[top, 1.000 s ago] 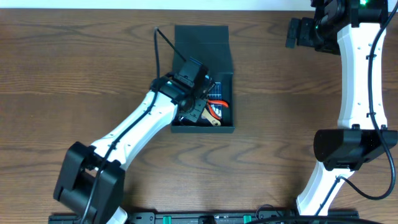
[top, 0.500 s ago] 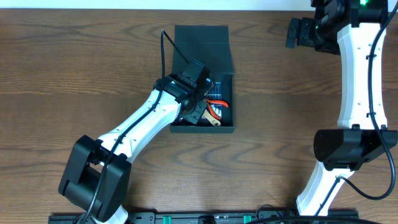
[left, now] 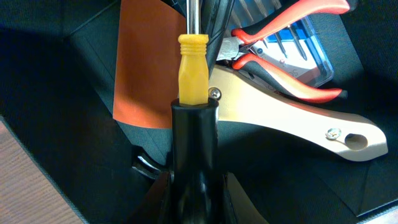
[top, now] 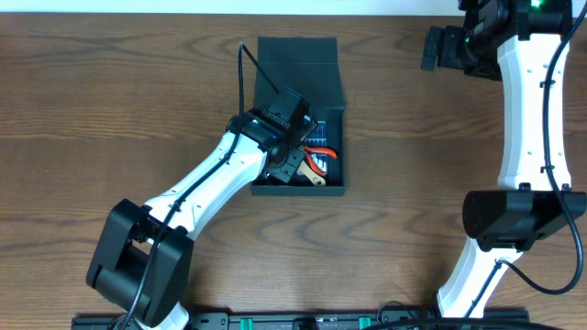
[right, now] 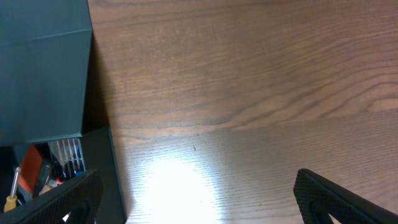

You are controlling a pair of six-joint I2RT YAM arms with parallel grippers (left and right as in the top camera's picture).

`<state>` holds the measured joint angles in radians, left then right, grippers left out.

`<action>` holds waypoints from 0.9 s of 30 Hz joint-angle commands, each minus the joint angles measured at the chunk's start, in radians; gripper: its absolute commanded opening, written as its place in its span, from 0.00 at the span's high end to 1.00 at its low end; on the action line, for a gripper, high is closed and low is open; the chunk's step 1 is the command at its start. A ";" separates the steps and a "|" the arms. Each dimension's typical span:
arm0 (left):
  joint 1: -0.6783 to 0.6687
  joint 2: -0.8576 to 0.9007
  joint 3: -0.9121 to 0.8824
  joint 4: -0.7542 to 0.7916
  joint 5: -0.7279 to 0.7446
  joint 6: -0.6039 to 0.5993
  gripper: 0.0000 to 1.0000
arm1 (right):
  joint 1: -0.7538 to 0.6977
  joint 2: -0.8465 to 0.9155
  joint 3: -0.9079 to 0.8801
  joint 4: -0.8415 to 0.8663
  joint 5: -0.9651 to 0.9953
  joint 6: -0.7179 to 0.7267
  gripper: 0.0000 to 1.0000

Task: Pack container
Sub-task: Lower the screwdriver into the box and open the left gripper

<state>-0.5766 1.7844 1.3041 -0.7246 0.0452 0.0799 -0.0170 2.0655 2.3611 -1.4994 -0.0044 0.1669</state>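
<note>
The dark teal container (top: 301, 190) stands open in the middle of the table, its flap lid (top: 295, 66) folded back. My left gripper (top: 292, 161) reaches down into it. In the left wrist view this gripper (left: 193, 199) is shut on a screwdriver (left: 193, 74) with a black and yellow handle, its metal shaft pointing away. Under it lie red-handled pliers (left: 292, 59), a pale wooden-handled tool (left: 280, 124) with an orange-brown blade, and a blue case of silver bits (left: 305, 40). My right gripper (top: 444, 48) hangs open far to the right, holding nothing.
Bare brown wood surrounds the container (right: 43, 68) in the right wrist view, where my right gripper (right: 196, 205) hovers far to the right of the box. The right arm's white links (top: 525, 119) run down the table's right side.
The left arm's links shifted slightly while its gripper held still over the container between the oldest frame and now. The right arm has not moved.
</note>
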 commanded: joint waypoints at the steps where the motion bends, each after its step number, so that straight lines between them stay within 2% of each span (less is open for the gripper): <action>1: 0.006 0.019 0.014 0.004 -0.012 0.014 0.94 | 0.003 -0.006 0.019 0.000 0.000 -0.014 0.01; 15: 0.009 0.099 0.009 0.021 -0.012 0.014 0.94 | 0.003 -0.006 0.019 0.000 0.000 -0.014 0.01; 18: 0.009 0.099 0.009 0.027 -0.012 0.014 0.83 | 0.003 -0.006 0.019 0.000 0.000 -0.014 0.01; 19: 0.009 0.099 0.009 0.027 -0.012 0.014 0.73 | 0.003 -0.006 0.019 0.000 0.000 -0.014 0.01; 22: 0.009 0.099 0.009 0.027 -0.012 0.014 0.64 | 0.003 -0.006 0.019 0.000 0.000 -0.014 0.01; 27: 0.009 0.097 0.016 0.027 -0.012 0.014 0.63 | 0.003 -0.006 0.019 -0.001 0.000 -0.014 0.01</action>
<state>-0.5720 1.8801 1.3037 -0.6983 0.0448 0.0860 -0.0170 2.0655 2.3611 -1.4990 -0.0040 0.1669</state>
